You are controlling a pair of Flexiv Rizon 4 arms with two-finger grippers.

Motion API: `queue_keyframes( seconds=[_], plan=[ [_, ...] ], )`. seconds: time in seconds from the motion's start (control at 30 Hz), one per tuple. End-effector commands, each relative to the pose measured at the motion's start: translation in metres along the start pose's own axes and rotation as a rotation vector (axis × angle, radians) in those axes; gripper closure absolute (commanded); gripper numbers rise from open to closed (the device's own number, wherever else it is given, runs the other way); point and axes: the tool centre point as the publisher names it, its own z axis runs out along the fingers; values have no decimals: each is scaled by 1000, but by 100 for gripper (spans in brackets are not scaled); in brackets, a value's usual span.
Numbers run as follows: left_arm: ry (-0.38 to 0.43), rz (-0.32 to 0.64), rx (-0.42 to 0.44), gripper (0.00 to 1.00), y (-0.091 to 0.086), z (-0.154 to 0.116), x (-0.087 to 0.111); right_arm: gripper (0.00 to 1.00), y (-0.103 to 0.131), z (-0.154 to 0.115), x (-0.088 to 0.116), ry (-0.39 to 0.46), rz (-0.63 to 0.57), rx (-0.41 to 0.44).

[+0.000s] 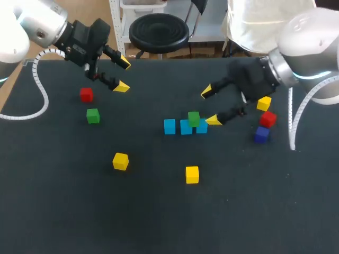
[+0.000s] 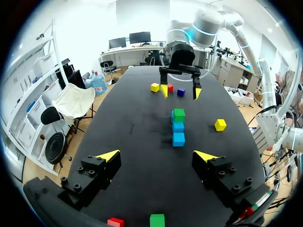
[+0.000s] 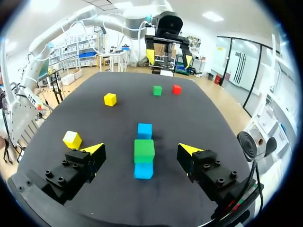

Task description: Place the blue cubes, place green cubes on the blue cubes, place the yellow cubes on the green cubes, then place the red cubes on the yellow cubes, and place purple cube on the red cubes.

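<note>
Three blue cubes [image 1: 169, 126] lie in a row at mid-table. A green cube [image 1: 194, 118] sits on top of the row, over the two cubes nearer my right arm. My right gripper [image 1: 210, 106] hangs just above and beside it, open, and holds nothing. In the right wrist view the green cube [image 3: 144, 150] lies between the spread fingertips [image 3: 188, 149], touching neither. My left gripper [image 1: 123, 75] is open and empty at the far left, above a red cube [image 1: 86, 94] and a second green cube [image 1: 93, 116].
Two yellow cubes [image 1: 121, 161] [image 1: 192, 174] lie nearer the front. Under my right arm sit a yellow cube [image 1: 264, 103], a red cube [image 1: 268, 119] and a purple cube [image 1: 261, 134], close together.
</note>
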Motion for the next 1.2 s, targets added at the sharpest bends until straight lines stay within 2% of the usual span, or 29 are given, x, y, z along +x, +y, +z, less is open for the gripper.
queue_keyframes(
  seconds=[0.03,0.23,0.5,0.73,1.2],
  plan=[
    [1,1,0,0,0,0,0,0,16,-13,-6,15,1,30],
    [1,1,0,0,0,0,0,0,23,-21,-5,21,0,33],
    [1,1,0,0,0,0,0,0,31,-33,1,-14,-9,37],
    [1,1,0,0,0,0,0,0,35,-40,-4,-19,-37,14],
    [1,1,0,0,0,0,0,0,36,-41,-5,-20,-41,6]
  ],
)
